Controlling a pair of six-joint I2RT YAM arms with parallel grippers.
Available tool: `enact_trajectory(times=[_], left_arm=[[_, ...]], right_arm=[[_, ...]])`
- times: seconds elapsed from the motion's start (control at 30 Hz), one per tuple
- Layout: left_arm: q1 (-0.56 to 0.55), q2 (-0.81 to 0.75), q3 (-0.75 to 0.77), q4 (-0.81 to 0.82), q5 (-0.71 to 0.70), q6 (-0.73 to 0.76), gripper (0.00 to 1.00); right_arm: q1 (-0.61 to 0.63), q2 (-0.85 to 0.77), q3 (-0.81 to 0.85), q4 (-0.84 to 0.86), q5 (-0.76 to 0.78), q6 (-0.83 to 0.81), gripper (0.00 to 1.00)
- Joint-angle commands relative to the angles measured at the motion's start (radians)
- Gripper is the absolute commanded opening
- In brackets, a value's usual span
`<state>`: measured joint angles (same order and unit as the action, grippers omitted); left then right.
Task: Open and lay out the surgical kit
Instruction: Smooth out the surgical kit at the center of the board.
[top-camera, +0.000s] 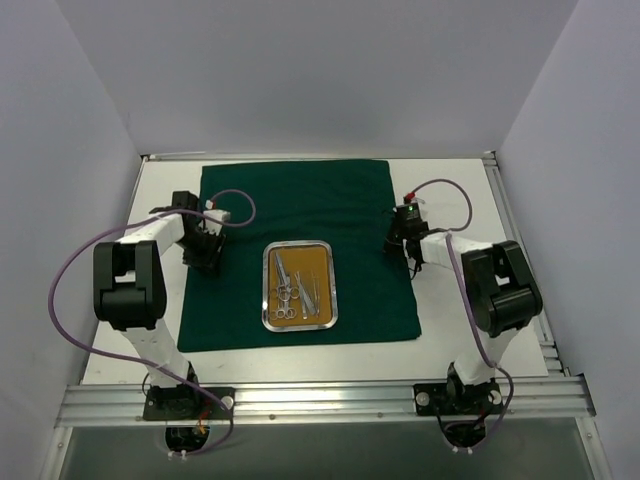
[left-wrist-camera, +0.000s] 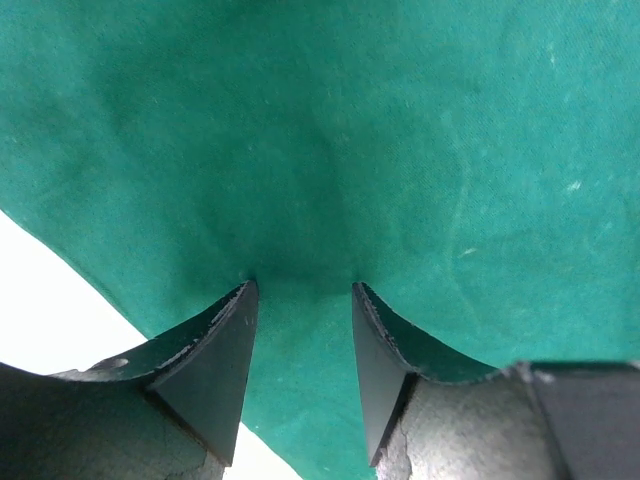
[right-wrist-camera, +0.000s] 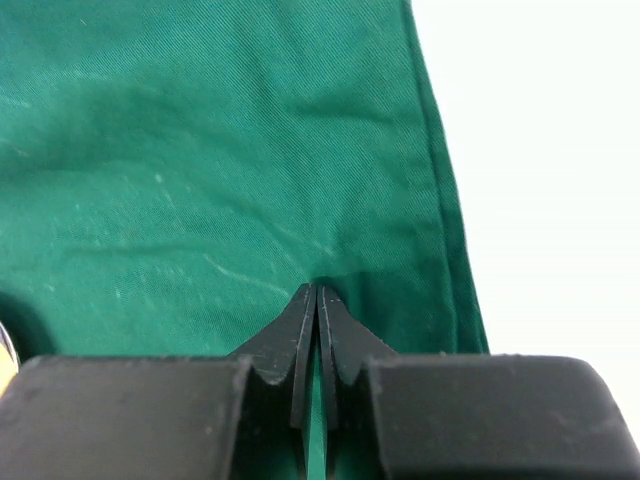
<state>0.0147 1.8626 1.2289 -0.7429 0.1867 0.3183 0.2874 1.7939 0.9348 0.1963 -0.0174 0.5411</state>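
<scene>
Cloth: I see the dark green cloth wrap (top-camera: 300, 195) spread flat over the white table (top-camera: 160, 200), with all edges out and only light creases.
Tray: the steel tray (top-camera: 266, 290) sits on the cloth, near the middle and towards my side, between the two arms. Its orange-brown floor is showing.
Instruments: the silver scissor-handled instruments (top-camera: 292, 290) lie bunched and overlapping inside the tray. None is out on the cloth, and I cannot count them from above.
Left gripper: the left gripper (left-wrist-camera: 303, 285) is at the cloth's left edge with its jaws about half apart. The tips are down on the fabric with a slight pucker between them, and it holds nothing.
Right gripper: the right gripper (right-wrist-camera: 317, 288) is at the cloth's right edge with its jaws fully closed. The tips touch the fabric just inside the hem. Creases run towards them, but I cannot tell whether a fold is nipped.
Stage: by my reading the unwrapping is done and the laying out has not begun.
Risk, right side: if a fold is caught there, any lift or pull drags the cloth, and the tray slides with it.
Risk, left side: closing on that pucker would bunch the flat cloth again.
Risk, tray: the overlapped instruments lie flat on the floor, so the fingers may snag two at once or skid off the steel, and the rim blocks a low approach.
Next: I would free both tips and raise them straight up before reaching for the tray.
</scene>
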Motion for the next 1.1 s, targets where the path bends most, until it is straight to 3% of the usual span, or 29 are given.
enact_trajectory(times=[0.0, 0.43, 0.63, 0.7, 0.8, 0.83, 0.93, 1.07], left_arm=[[0.004, -0.029, -0.091, -0.041, -0.021, 0.042, 0.52], [0.011, -0.158, -0.169, -0.081, -0.059, 0.103, 0.52], [0.005, -0.258, -0.118, -0.122, 0.009, 0.1, 0.53], [-0.004, -0.302, -0.062, -0.142, 0.081, 0.096, 0.55], [-0.06, -0.313, 0.012, -0.177, 0.181, 0.073, 0.58], [-0.074, -0.307, 0.023, -0.177, 0.198, 0.064, 0.61], [-0.151, -0.278, 0.04, -0.153, 0.246, 0.013, 0.66], [-0.232, -0.212, 0.052, -0.142, 0.319, -0.028, 0.66]], right_arm=[[-0.008, -0.034, -0.1, -0.17, 0.0, 0.019, 0.0], [-0.007, -0.292, -0.169, -0.343, 0.065, 0.014, 0.0], [0.05, -0.36, -0.05, -0.428, 0.114, -0.006, 0.01], [0.113, -0.357, -0.012, -0.431, 0.117, -0.01, 0.08], [0.206, -0.321, 0.036, -0.384, 0.041, -0.017, 0.39], [0.226, -0.308, 0.039, -0.332, 0.002, -0.017, 0.44], [0.303, -0.24, 0.041, -0.247, -0.09, -0.001, 0.52], [0.366, -0.141, 0.055, -0.196, -0.141, 0.01, 0.52]])
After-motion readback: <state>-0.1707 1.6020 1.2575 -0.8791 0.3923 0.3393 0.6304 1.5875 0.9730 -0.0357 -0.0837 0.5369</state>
